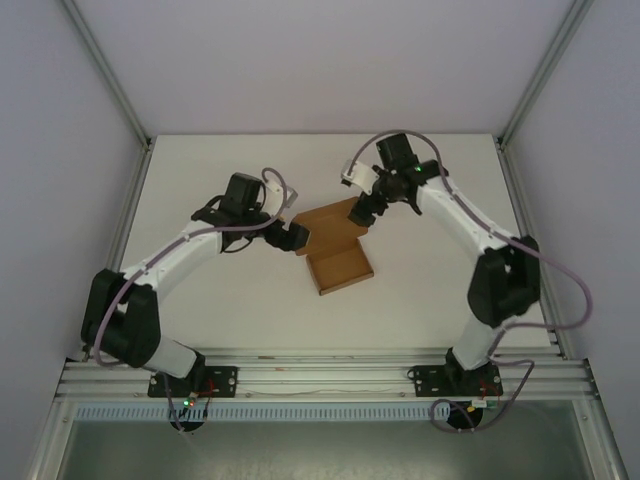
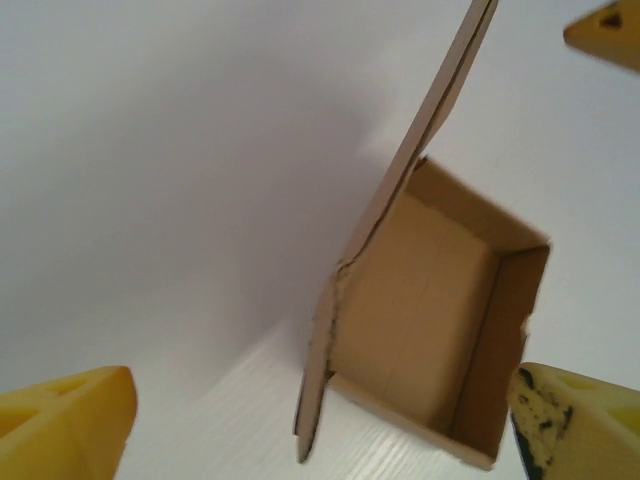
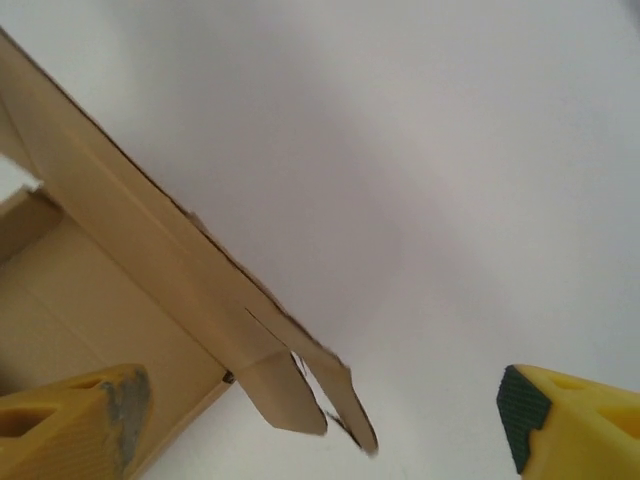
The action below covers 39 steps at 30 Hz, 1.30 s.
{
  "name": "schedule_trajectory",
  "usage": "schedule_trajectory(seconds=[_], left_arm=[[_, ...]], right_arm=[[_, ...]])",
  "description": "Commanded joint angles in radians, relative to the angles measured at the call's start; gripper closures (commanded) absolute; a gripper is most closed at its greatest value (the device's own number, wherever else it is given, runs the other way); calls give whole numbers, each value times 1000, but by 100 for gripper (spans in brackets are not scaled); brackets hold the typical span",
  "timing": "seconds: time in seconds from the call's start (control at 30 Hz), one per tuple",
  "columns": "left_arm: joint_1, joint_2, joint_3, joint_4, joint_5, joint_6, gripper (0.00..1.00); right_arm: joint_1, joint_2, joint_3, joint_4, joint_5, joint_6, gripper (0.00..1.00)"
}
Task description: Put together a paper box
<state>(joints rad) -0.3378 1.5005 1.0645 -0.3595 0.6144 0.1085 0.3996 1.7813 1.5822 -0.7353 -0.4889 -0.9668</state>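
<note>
Paper box (image 1: 338,250) in the middle of the bench, lid up — light, thin card, probably creases easily. Left jaws and right jaws both apart, gripping nothing — I'd pinch the lid's free edge gently.

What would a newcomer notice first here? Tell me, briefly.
A half-built brown paper box sits mid-table, with its shallow tray open and its lid flap raised. The left gripper and right gripper close in on it from either side, both with jaws spread wide.
</note>
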Motion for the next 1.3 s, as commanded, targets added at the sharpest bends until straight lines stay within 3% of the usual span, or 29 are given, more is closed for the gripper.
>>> schedule_trajectory(seconds=[0.0, 0.13, 0.2, 0.3, 0.4, 0.53, 0.73, 0.93, 1.0, 1.2, 1.27], left_arm=[[2, 50, 82, -119, -16, 92, 15], [2, 114, 150, -171, 35, 139, 27], [1, 135, 168, -190, 51, 161, 36], [-4, 160, 191, -222, 54, 193, 47], [-7, 171, 202, -244, 22, 200, 53], [-7, 169, 196, -245, 5, 203, 53], [-15, 188, 228, -249, 3, 204, 62], [-32, 227, 280, -286, -36, 207, 88], [-39, 227, 283, -272, -77, 186, 91], [-55, 219, 324, -192, -213, 5, 94], [-56, 226, 341, -152, -240, -92, 94]], right_arm=[[-12, 110, 130, -236, -39, -155, 16], [-14, 196, 236, -369, -37, -196, 34], [-14, 203, 232, -377, -19, -207, 38], [-15, 198, 210, -358, -3, -195, 55], [-16, 184, 186, -328, 14, -172, 67], [-17, 165, 159, -303, 19, -158, 83], [-16, 116, 107, -283, 13, -128, 89], [-13, 47, 32, -207, 11, -28, 92], [-13, 23, 7, -172, 29, 30, 93], [-1, -50, -60, -10, 94, 343, 93], [12, -57, -62, 32, 173, 499, 93]])
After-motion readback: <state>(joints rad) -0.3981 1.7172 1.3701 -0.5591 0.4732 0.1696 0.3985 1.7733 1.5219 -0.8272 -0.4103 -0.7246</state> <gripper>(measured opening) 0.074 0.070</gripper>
